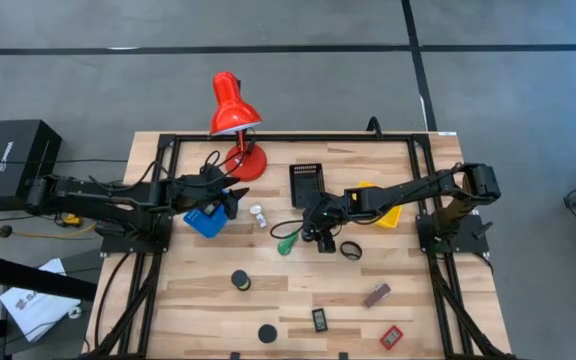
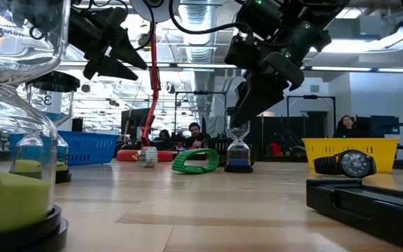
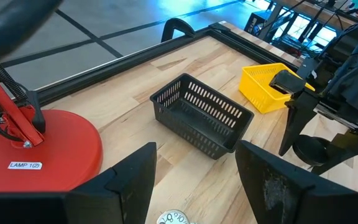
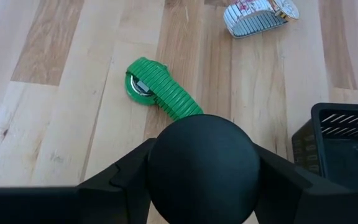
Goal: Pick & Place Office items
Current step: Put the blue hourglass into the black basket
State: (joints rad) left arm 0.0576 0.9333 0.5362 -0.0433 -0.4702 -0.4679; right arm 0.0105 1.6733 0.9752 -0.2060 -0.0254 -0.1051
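Note:
My right gripper (image 4: 201,171) is shut on a small sand timer with black round caps (image 2: 238,150), near the table's middle (image 1: 320,237). A green watch (image 4: 157,87) lies flat on the table just left of it (image 1: 286,243). A white watch (image 4: 260,17) lies farther off, toward the blue bin. My left gripper (image 3: 194,168) hangs open and holds nothing. It is above the blue bin (image 1: 205,218), beside the red lamp's base (image 3: 36,149). My right gripper pinches the sand timer's round black top cap (image 4: 201,158) between its two fingers, one on each side of the rim. The fingers slant down at it from the table's right. The timer stands upright below them, and its base (image 2: 238,166) looks to rest on the table.
A black bin (image 1: 308,183) and a yellow bin (image 1: 383,210) stand behind my right gripper. A black watch (image 1: 350,249) lies to its right. Two black-capped timers (image 1: 240,280) (image 1: 266,333), a brown block (image 1: 375,295), a black piece (image 1: 321,320) and a red tag (image 1: 392,337) lie toward the near edge.

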